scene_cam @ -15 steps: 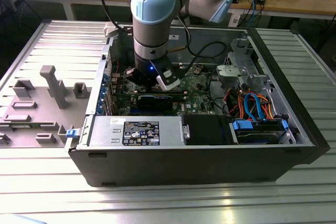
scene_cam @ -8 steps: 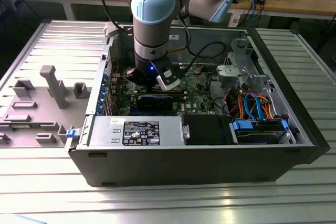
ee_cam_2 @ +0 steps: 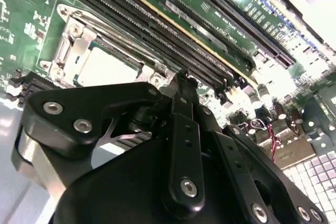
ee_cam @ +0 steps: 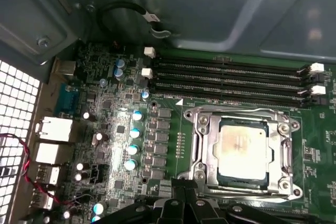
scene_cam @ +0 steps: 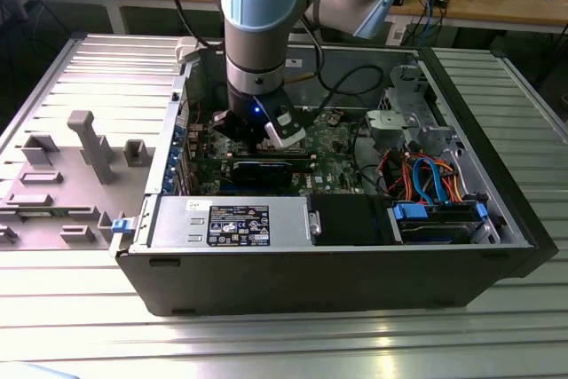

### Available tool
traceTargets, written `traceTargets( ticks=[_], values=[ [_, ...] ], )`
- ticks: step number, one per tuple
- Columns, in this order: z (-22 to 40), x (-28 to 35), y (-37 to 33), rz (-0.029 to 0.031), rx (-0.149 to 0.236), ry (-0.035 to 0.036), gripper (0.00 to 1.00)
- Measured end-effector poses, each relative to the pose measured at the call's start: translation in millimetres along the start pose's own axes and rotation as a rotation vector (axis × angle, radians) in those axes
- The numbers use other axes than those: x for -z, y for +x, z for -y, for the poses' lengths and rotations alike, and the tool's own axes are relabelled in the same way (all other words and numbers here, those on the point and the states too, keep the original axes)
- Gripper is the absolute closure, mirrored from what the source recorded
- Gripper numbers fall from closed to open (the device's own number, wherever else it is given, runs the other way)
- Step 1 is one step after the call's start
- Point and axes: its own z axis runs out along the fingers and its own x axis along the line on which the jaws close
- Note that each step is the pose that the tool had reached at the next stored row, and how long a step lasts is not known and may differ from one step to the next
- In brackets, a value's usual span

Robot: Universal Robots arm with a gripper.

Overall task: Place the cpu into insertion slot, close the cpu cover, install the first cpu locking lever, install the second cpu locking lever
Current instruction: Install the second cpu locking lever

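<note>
Ribbed metal tabletop [scene_cam: 80,308] carries an open computer case [scene_cam: 319,272] lying on its side, with wooden benches behind it. A grey fixture block [scene_cam: 84,144] with upright pegs stands on the table beside the case, toward the exterior view's left. The arm [scene_cam: 257,33] reaches down into the case over the green motherboard [scene_cam: 333,144], and a small blue light glows at its wrist.

In the first wrist view the cpu [ee_cam: 244,148] sits in the insertion slot [ee_cam: 209,157], its dull silver top facing up. The cpu cover [ee_cam: 202,129] lies flat around it — the chip shows through the square window. Long black memory slots [ee_cam: 226,77] run alongside the socket, on the side away from the gripper. A column of small round capacitors [ee_cam: 135,140] stands beside the socket, and a red and black wire pair [ee_cam: 26,174] runs near the rear ports beyond them.

The gripper [ee_cam_2: 181,74] hangs just short of the socket's edge — in the second wrist view its black fingers [ee_cam_2: 181,103] come together to a narrow tip with nothing between them. That tip is near the socket frame, but contact cannot be judged.
</note>
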Motion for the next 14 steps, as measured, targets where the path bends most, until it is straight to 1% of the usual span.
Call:
traceTargets(
  ticks=[1, 2, 3, 5, 6, 7, 11, 12, 14],
  values=[
    [-0.3, 0.0, -3.7, -0.0082, -0.002, 0.0106, 0.89],
    [-1.3, -0.2, -6.7, -0.0140, -0.003, 0.0144, 0.89],
    [-1.9, -0.2, -8.5, -0.0176, -0.004, 0.0166, 0.89],
    [-4.6, -0.8, -13.8, -0.0258, -0.005, 0.0188, 0.89],
    [-5.7, -1.0, -15.6, -0.0288, -0.006, 0.0194, 0.89],
    [-7.8, -1.4, -18.8, -0.0339, -0.007, 0.0206, 0.89],
    [-11.9, -2.1, -26.7, -0.0441, -0.009, 0.0232, 0.89],
    [-13.4, -2.4, -30.5, -0.0486, -0.009, 0.0235, 0.89],
    [-15.2, -2.8, -35.3, -0.0548, -0.011, 0.0234, 0.89]
  ],
)
